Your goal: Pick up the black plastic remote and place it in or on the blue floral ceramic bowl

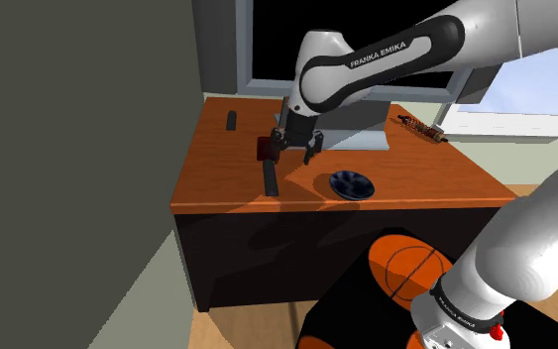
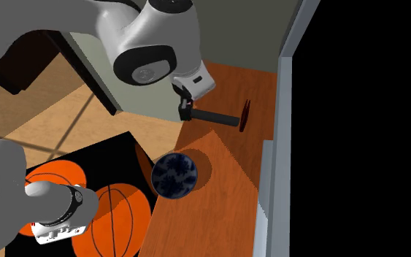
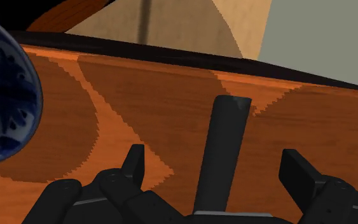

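A glossy white arm (image 1: pixel 504 30) with dark joints, a black band lettered FRANKA EMIKA, and an all-black two-fingered claw (image 1: pixel 293 151).

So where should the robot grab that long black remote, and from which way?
Probably across its two long sides, near the middle, coming straight down from above. The remote lies flat on the table and is long and narrow, so the fingers fit across its width, not its length. The open gripper hangs over it, one finger each side, not touching.
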